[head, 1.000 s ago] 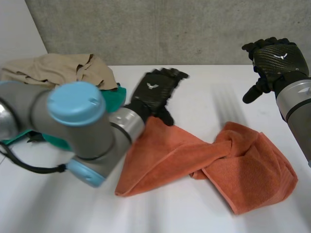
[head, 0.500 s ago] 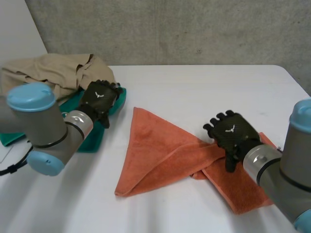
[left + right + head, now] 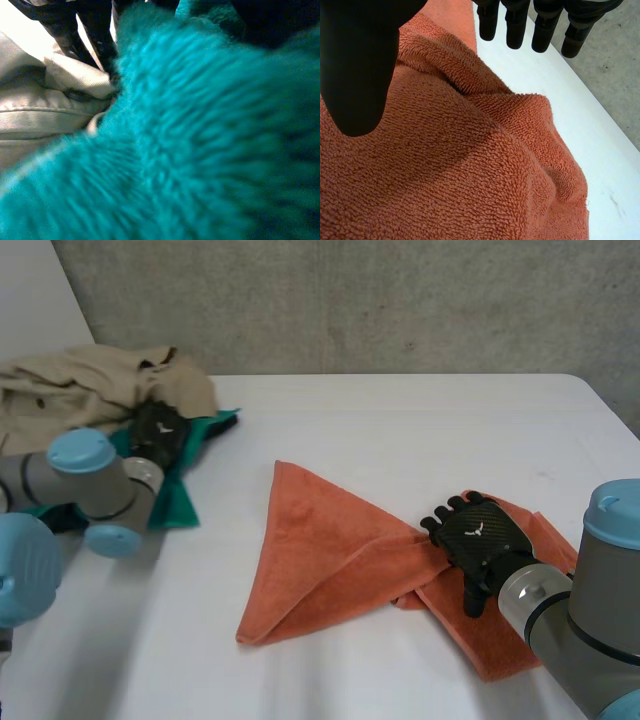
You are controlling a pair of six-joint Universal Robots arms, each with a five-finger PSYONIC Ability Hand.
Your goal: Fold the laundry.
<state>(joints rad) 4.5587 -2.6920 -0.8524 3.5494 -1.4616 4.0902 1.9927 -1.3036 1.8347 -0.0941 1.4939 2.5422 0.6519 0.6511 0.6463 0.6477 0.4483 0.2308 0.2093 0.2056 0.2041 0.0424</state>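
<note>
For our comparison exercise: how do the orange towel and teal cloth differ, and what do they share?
The orange towel lies spread and twisted mid-table; the teal cloth sits bunched against the beige garment. The right hand is over the orange towel, the left hand at the teal cloth. Both look fluffy.

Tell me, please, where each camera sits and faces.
Head view: behind the arms, looking down at the table; left hand, right hand show.
Left wrist: on that wrist, facing the green towel; own hand shows.
Right wrist: on that wrist, facing the orange towel; straight fingers show.
Head and right wrist views share the orange towel.
</note>
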